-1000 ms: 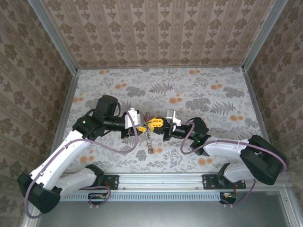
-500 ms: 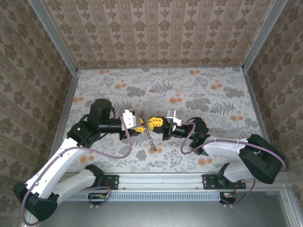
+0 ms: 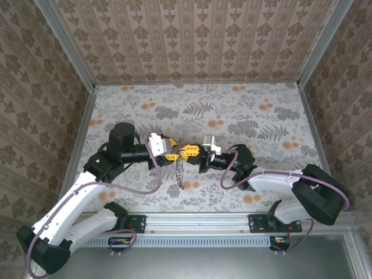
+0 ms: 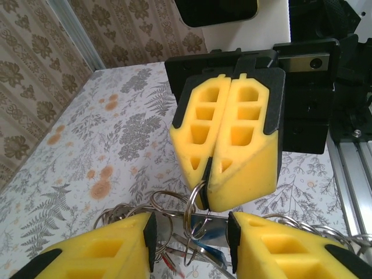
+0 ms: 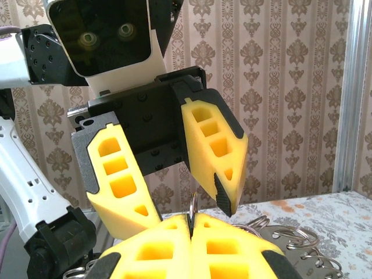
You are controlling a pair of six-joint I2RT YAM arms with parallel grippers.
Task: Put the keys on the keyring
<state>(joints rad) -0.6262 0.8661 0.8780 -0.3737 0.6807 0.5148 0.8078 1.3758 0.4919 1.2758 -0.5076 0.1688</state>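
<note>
Top view: both arms reach inward and meet nose to nose over the floral table [image 3: 261, 110], a little left of its centre. The left gripper [image 3: 171, 154] points right and the right gripper [image 3: 190, 152] points left. Their yellow tips are just beside each other.

Keyring [image 3: 179, 172]: a silver-grey chain hanging from the meeting point and trailing toward the near side. Its lower end lies at the cloth, but I cannot tell whether it rests there.

Left wrist view:
- The right gripper's fingers [image 4: 244, 145] are pressed flat together with no gap.
- A thin wire ring of the keyring is nipped at their very tips, and it drops into a cluster of further rings and coiled wire below.
- The left gripper's own fingers [image 4: 99, 250] stand well apart, one on each side of the pinched ring, with a clear gap between the pads. Neither pad appears to touch the ring.
- Keys [image 4: 218, 254]: a blue sliver and a red sliver show low among the rings, between the left fingers. They are too small to make out more.

Right wrist view:
- The right gripper's fingers meet along a closed seam, and the ring stands edge-on out of that seam.
- The left gripper faces it, jaws spread wide and straddling the ring from above. One fingertip is on each side, close to the ring but apart from it.
- More loose rings and wire coils lie just beside the right fingers.
</note>
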